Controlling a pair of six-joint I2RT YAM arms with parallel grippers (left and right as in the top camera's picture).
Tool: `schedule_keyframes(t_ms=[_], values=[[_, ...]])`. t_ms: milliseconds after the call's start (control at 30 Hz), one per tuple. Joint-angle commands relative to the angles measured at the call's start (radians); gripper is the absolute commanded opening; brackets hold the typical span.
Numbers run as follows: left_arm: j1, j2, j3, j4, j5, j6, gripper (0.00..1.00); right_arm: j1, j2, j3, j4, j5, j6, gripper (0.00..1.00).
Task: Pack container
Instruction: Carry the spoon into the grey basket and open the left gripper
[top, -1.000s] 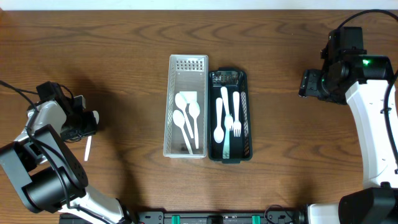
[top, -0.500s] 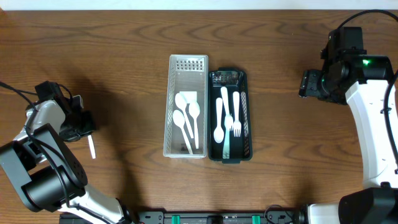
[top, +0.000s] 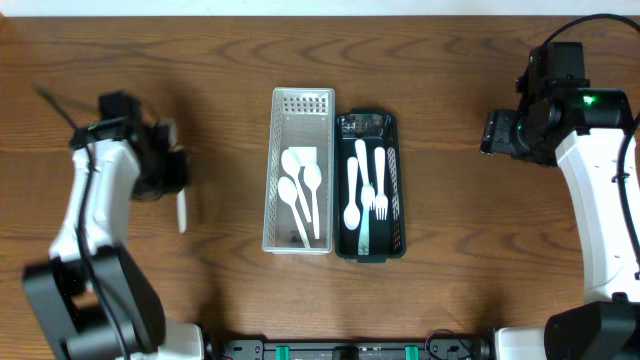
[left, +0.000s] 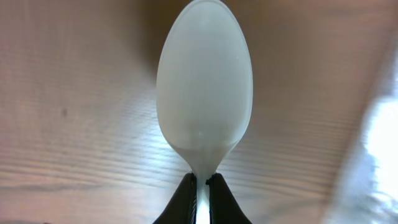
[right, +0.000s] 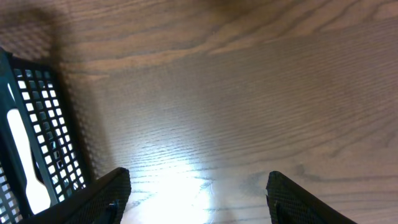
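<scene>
White spoon (left: 205, 93): handle clenched in the left pincer (top: 165, 170), well left of the white basket (top: 303, 103). Right pincer (right: 196, 190): released, empty, far right of the white basket, over the tabletop (top: 470, 260). Dark basket (top: 392, 125): touching the white basket's right side.

Left gripper (left: 199, 188) clamped on spoon (left: 205, 87), arm reaching forward; right gripper (right: 198, 193) spread wide, pointing down.

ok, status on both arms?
Left gripper shut on spoon, left of white basket. Right gripper open, empty, beside dark basket. Nothing between spoon and white basket.
</scene>
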Motion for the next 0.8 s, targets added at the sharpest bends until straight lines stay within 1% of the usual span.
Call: schedule_keyframes(t_ms=[0,100,167,233,333,467,667,700,733,767], values=[[-0.141,-0.108,0.086,-0.036,0.017,-0.059,0.06,-0.006,0.007,0.001,0.002,0.008,-0.01,0.73],[-0.302,-0.163,0.126,-0.032,0.016,-0.123,0.06,-0.009,0.007,0.001,0.014,0.008,-0.01,0.74],[-0.385,-0.17,0.128,-0.021,0.016,-0.145,0.06,-0.008,0.007,0.001,0.026,0.007,-0.009,0.74],[-0.463,-0.157,0.128,-0.014,0.016,-0.172,0.06,-0.008,0.007,0.001,0.037,0.007,-0.009,0.74],[-0.558,-0.114,0.118,0.008,0.012,-0.177,0.06,-0.008,0.007,0.001,0.046,0.007,-0.01,0.74],[-0.618,-0.021,0.107,0.043,0.013,-0.177,0.06,-0.008,0.007,0.001,0.049,0.007,-0.01,0.77],[-0.625,0.129,0.107,0.061,0.013,-0.177,0.06,-0.008,0.007,-0.001,0.047,0.007,-0.01,0.81],[-0.623,0.144,0.107,0.067,0.013,-0.177,0.13,-0.008,0.007,-0.001,0.047,0.008,-0.01,0.82],[-0.623,0.153,0.107,0.075,0.013,-0.176,0.24,-0.008,0.007,-0.001,0.047,0.008,-0.01,0.83],[-0.623,0.156,0.107,0.083,0.012,-0.167,0.3,-0.008,0.007,-0.001,0.049,0.008,-0.01,0.84]])
